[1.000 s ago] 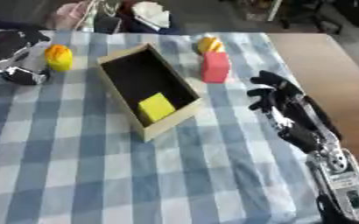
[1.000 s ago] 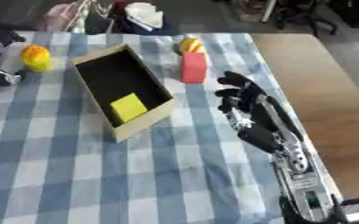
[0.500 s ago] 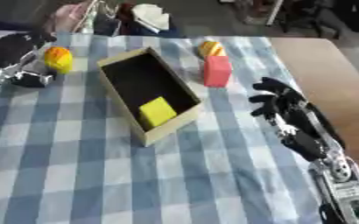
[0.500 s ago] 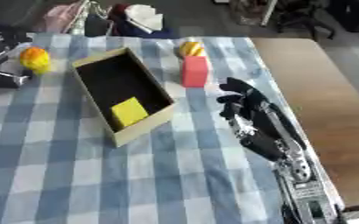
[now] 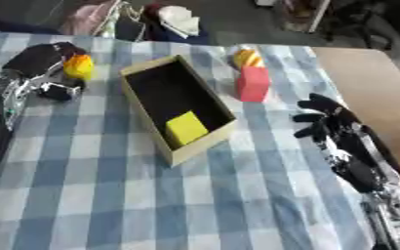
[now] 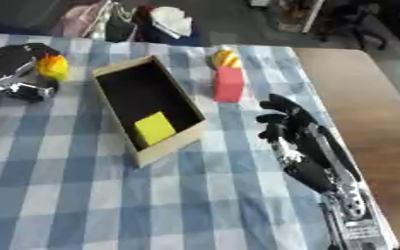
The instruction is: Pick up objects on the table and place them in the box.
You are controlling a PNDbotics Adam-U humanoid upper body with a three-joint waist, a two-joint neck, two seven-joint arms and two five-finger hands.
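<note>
Left hand (image 5: 43, 61), upper left of frame, had fingers curled round yellow object (image 5: 78, 66). Red block (image 5: 253, 84) stood upright above right hand (image 5: 333, 128), fingers spread, apart. Box (image 5: 174, 108) long axis ran upper-left to lower-right.

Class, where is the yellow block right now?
The yellow block lies inside the open box, at its near end, left of the right hand.

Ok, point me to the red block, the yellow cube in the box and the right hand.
red block (image 5: 253, 84), left eye view, on its front face.
yellow cube (image 5: 186, 128), left eye view, on its top face.
right hand (image 6: 290, 128), right eye view, on the back of the hand.
</note>
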